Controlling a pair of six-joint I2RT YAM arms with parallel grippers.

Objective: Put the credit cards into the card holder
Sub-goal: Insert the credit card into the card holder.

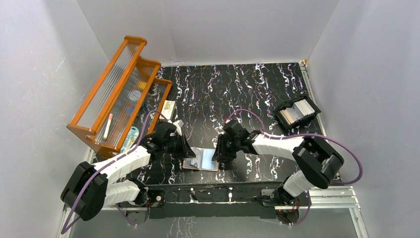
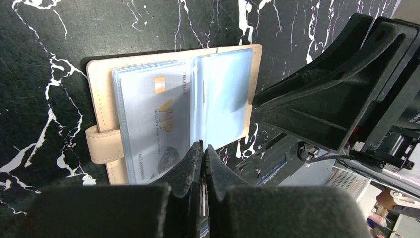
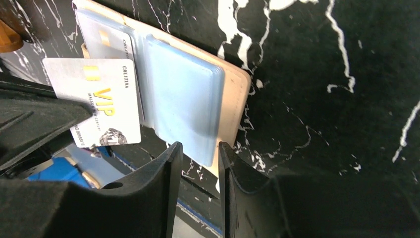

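The tan card holder lies open on the black marbled table between my two grippers, snap tab at its left side. One credit card, grey with gold VIP lettering, sits in its left clear pocket. My left gripper is shut on another VIP credit card, which stands edge-on between the fingers just over the holder's near edge. My right gripper is open, its fingertips on either side of the near corner of the bluish clear pocket leaves. In the top view the left gripper and right gripper flank the holder.
An orange rack with ribbed clear panels stands at the left. A small white box lies beside it. A black compartment tray with cards sits at the back right. White walls enclose the table.
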